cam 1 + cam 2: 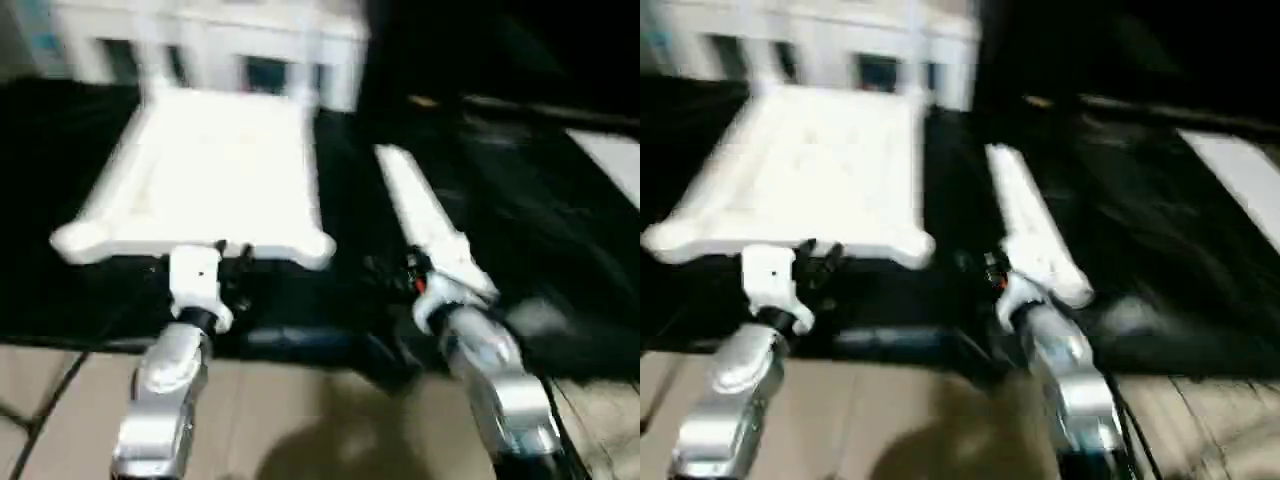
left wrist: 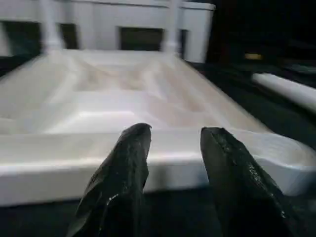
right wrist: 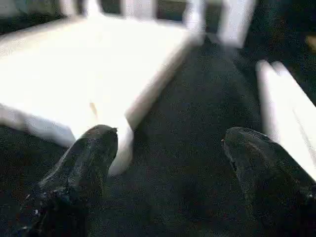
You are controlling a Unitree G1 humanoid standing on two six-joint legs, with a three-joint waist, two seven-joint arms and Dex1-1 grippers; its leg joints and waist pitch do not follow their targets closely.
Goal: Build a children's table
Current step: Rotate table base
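Tabletop point(image 1: 215, 175) and legs are the parts under review; findings run from the grippers outward.

Left gripper point(image 2: 175, 148): fingers partly spread with nothing between them, pointed at the near edge of the tabletop and just short of it. Contact is not evident.

Right gripper point(image 3: 170, 148): fingers spread wide and empty, over the dark mat point(image 3: 197, 123) in the gap between the tabletop's near right corner and a leg point(image 1: 425, 215).

Tabletop position: lying flat on the mat, underside up, ribs and recessed panel showing, with rounded lobes at the corners. It sits ahead of the left arm. At its far edge, two white uprights stand at the corners, probably legs already seated; blur prevents confirmation. A white cabinet point(image 1: 210, 45) stands behind.

Leg position: lying on the mat to the right of the tabletop, well apart from it, with its near end by the right wrist.

Handling assessment: moulded plastic, judged light, stiff and smooth, so liable to slip in a pinch. The leg is best taken across its girth near the middle for balance. The tabletop's raised rim offers a thin wall to pinch.
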